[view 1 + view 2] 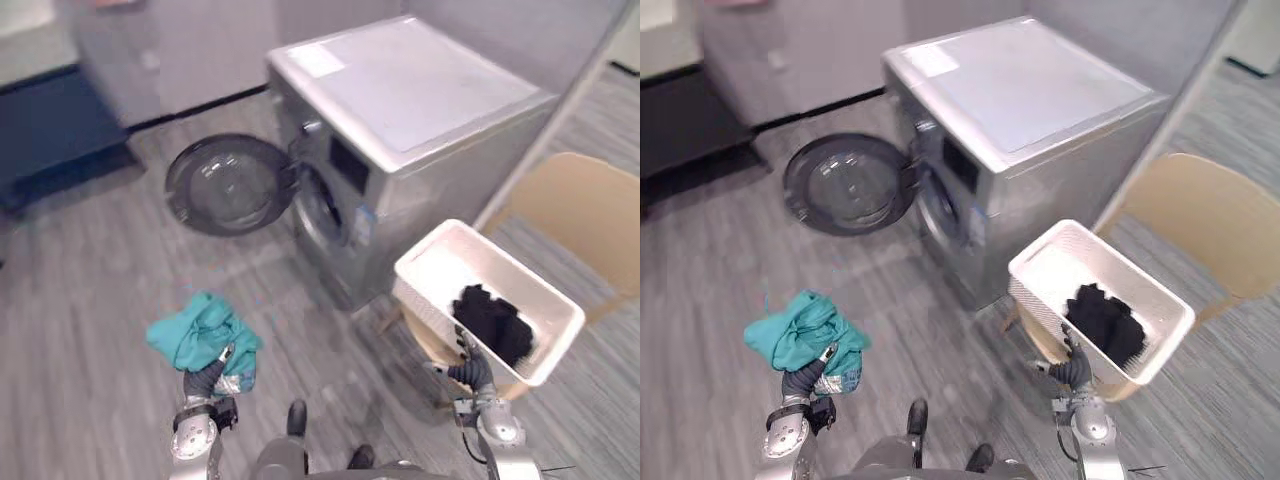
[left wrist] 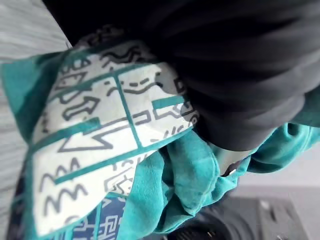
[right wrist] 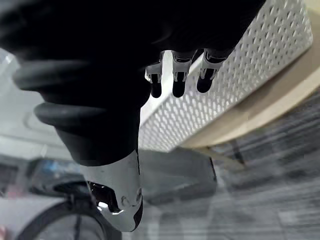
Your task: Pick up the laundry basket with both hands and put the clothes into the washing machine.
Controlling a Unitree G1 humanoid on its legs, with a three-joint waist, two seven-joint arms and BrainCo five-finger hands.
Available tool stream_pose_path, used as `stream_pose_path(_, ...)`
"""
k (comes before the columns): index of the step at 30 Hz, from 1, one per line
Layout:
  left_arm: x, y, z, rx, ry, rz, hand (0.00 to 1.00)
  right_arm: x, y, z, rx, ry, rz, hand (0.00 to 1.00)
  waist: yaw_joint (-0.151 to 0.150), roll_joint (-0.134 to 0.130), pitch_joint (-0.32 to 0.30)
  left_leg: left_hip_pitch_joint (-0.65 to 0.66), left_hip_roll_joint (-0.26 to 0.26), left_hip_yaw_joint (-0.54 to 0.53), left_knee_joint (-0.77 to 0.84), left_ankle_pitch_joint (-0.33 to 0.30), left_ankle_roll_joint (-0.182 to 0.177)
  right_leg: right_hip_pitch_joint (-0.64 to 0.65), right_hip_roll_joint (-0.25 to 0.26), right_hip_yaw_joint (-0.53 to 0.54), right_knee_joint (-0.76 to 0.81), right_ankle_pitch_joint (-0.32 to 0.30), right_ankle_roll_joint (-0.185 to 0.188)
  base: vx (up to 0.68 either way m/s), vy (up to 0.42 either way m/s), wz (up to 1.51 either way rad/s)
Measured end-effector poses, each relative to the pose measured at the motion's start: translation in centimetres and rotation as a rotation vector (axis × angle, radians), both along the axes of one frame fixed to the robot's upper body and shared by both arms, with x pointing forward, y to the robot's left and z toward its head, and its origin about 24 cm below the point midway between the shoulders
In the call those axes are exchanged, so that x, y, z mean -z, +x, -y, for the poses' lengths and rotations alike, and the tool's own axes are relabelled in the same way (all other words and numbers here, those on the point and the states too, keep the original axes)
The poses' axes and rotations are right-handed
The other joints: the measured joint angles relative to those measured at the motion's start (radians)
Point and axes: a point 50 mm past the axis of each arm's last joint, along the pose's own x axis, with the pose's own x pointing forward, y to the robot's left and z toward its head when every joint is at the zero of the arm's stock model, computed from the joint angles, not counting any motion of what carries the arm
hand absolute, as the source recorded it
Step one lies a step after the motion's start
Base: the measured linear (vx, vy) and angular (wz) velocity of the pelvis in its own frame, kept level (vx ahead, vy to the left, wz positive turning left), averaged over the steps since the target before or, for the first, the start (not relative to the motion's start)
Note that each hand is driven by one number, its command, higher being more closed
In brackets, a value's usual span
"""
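Left eye view: the left hand (image 1: 214, 377) is clamping its fingers on the teal garment (image 1: 198, 332) above open floor (image 1: 300, 335); the right hand (image 1: 471, 371) is holding its fingers apart beside the near edge of the laundry basket (image 1: 426, 304).

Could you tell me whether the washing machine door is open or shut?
Open: the round door is swung wide from the washing machine front.

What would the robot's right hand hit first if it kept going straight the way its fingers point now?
Most likely the near side wall of the white perforated plastic laundry basket. The right hand points straight at it with open fingers, apparently just short of touching, though depth is hard to judge.
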Motion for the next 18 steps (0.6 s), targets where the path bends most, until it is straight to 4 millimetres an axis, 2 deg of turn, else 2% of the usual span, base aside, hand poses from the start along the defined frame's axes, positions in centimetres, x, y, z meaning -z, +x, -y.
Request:
stream_pose_path(1, 0.5, -0.4, -0.1, -0.007, -0.004, -0.026, 1.0, 0.3, 0.2, -0.6, -0.002, 0.015, -0.007, 0.0, 0.019, -0.008, 0.005, 0.0, -0.012, -0.004, 0.007, -0.01, 0.011, 0.003, -0.012, 0.005, 0.0, -0.003, 0.015, 0.17, 0.097, 0.24)
stream_pose_path(2, 0.7, -0.6, -0.1, -0.009, -0.008, -0.038, 1.0, 0.4, 0.3, -0.9, -0.004, 0.021, -0.011, 0.0, 0.024, -0.01, 0.006, 0.0, -0.019, -0.006, 0.012, -0.019, 0.016, 0.006, -0.019, 0.003, 0.003, -0.005, 0.024, 0.14, 0.125, 0.16)
stream_pose_path(4, 1.0, -0.9, 0.3, 0.002, -0.017, -0.055, 1.0, 0.9, 0.3, -1.7, -0.021, 0.022, -0.036, 0.0, 0.039, -0.021, 0.018, 0.001, -0.05, -0.019, 0.085, -0.107, 0.025, 0.018, -0.087, -0.008, 0.096, -0.045, 0.072, 0.15, 0.152, 0.26)
stream_pose_path(5, 1.0, -1.0, 0.5, 0.008, -0.019, -0.06, 1.0, 1.0, 0.1, -1.7, -0.024, 0.015, -0.044, 0.0, 0.041, -0.021, 0.019, 0.003, -0.059, -0.026, 0.11, -0.135, 0.03, 0.017, -0.114, -0.007, 0.149, -0.057, 0.085, 0.15, 0.183, 0.37)
stream_pose_path(6, 1.2, -1.2, 0.6, 0.016, -0.017, -0.071, 1.0, 1.1, 0.0, -1.8, -0.031, 0.005, -0.055, 0.0, 0.038, -0.018, 0.026, 0.015, -0.079, -0.052, 0.151, -0.181, 0.045, 0.003, -0.177, 0.013, 0.301, -0.068, 0.079, 0.2, 0.242, 0.58)
stream_pose_path(7, 1.1, -1.2, 0.4, 0.029, 0.0, -0.075, 1.0, 1.3, -0.3, -1.9, -0.035, 0.004, -0.065, 0.0, 0.025, -0.026, 0.032, 0.037, -0.101, -0.08, 0.186, -0.222, 0.065, -0.039, -0.239, 0.07, 0.494, -0.04, 0.022, 0.17, 0.208, 0.68)
stream_pose_path(8, 1.0, -1.1, 0.3, 0.036, 0.009, -0.073, 1.0, 1.4, -0.5, -2.0, -0.035, 0.006, -0.074, 0.0, 0.014, -0.029, 0.036, 0.051, -0.107, -0.097, 0.205, -0.242, 0.076, -0.069, -0.256, 0.114, 0.579, -0.008, -0.032, 0.33, 0.211, 0.81)
stream_pose_path(9, 0.5, -0.7, 0.1, 0.065, 0.034, -0.059, 1.0, 1.6, -0.8, -2.4, -0.043, 0.014, -0.084, 0.0, 0.004, -0.029, 0.049, 0.067, -0.113, -0.135, 0.242, -0.273, 0.096, -0.142, -0.241, 0.236, 0.706, 0.01, -0.059, 0.29, 0.102, 0.73)
stream_pose_path(10, 0.3, -0.5, -0.1, 0.075, 0.05, -0.052, 1.0, 1.7, -1.0, -2.8, -0.051, 0.022, -0.09, 0.0, -0.006, -0.035, 0.057, 0.08, -0.113, -0.162, 0.254, -0.291, 0.103, -0.184, -0.204, 0.309, 0.753, -0.025, -0.012, 0.42, 0.115, 0.85)
stream_pose_path(11, 0.2, -0.4, -0.4, 0.082, 0.066, -0.052, 1.0, 1.8, -1.1, -3.1, -0.053, 0.031, -0.092, 0.0, -0.017, -0.039, 0.058, 0.091, -0.113, -0.191, 0.257, -0.303, 0.107, -0.224, -0.162, 0.349, 0.764, -0.051, 0.012, 0.35, 0.048, 0.83)
stream_pose_path(13, -0.1, 0.1, -0.6, 0.099, 0.084, -0.044, 1.0, 1.8, -1.1, -3.0, -0.048, 0.032, -0.09, 0.0, -0.043, -0.045, 0.061, 0.13, -0.118, -0.236, 0.241, -0.324, 0.101, -0.32, -0.102, 0.372, 0.704, -0.081, 0.048, 0.41, 0.036, 0.75)
stream_pose_path(15, -0.1, 0.7, 0.1, 0.132, 0.079, -0.034, 1.0, 1.8, -1.1, -2.9, -0.04, 0.031, -0.089, 0.0, -0.048, -0.041, 0.069, 0.181, -0.132, -0.273, 0.212, -0.336, 0.091, -0.398, -0.064, 0.37, 0.584, -0.073, 0.064, 0.41, 0.006, 0.59)
stream_pose_path(16, -0.3, 1.4, 0.5, 0.152, 0.076, -0.02, 1.0, 1.7, -1.1, -2.8, -0.04, 0.031, -0.086, 0.0, -0.071, -0.036, 0.079, 0.22, -0.137, -0.306, 0.183, -0.336, 0.09, -0.421, -0.041, 0.362, 0.432, -0.036, 0.087, 0.63, -0.037, 0.94)
stream_pose_path(17, -0.4, 2.1, 1.1, 0.181, 0.074, -0.008, 1.0, 1.6, -1.0, -2.6, -0.04, 0.026, -0.083, 0.0, -0.078, -0.031, 0.084, 0.263, -0.141, -0.337, 0.148, -0.34, 0.079, -0.431, -0.012, 0.36, 0.266, 0.042, 0.076, 0.67, -0.058, 0.93)
stream_pose_path(18, -0.4, 2.1, 1.3, 0.191, 0.072, -0.007, 1.0, 1.6, -1.0, -2.5, -0.041, 0.023, -0.083, 0.0, -0.077, -0.037, 0.083, 0.285, -0.142, -0.345, 0.136, -0.346, 0.067, -0.431, 0.004, 0.363, 0.194, 0.095, 0.05, 0.63, -0.093, 0.86)
